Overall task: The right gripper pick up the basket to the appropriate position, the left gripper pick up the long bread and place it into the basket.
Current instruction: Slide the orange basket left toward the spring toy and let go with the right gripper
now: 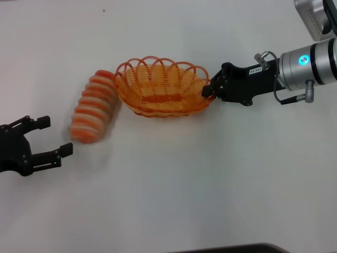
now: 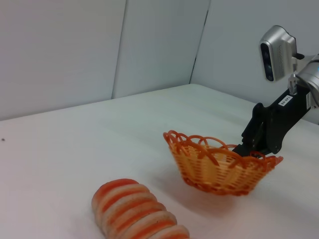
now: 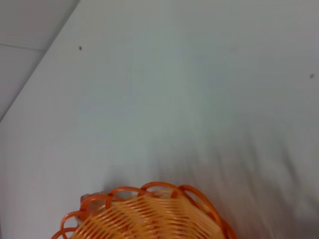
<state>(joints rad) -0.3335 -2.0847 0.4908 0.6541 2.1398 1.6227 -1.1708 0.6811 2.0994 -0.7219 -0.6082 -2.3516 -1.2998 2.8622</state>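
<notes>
The orange wire basket (image 1: 160, 89) (image 2: 219, 167) (image 3: 149, 214) is at the middle of the white table. My right gripper (image 1: 209, 88) (image 2: 249, 147) reaches in from the right and is shut on the basket's right rim. The long bread (image 1: 93, 107) (image 2: 137, 214), orange with pale ridges, lies just left of the basket, its far end almost touching the rim. My left gripper (image 1: 56, 136) is open at the near left, a short way from the bread's near end, with nothing between its fingers.
The white table (image 1: 174, 184) stretches around both things. Grey wall panels (image 2: 99, 50) stand behind it. The right arm's wrist camera (image 2: 276, 52) sits above its gripper. A dark edge (image 1: 226, 249) shows at the table's near side.
</notes>
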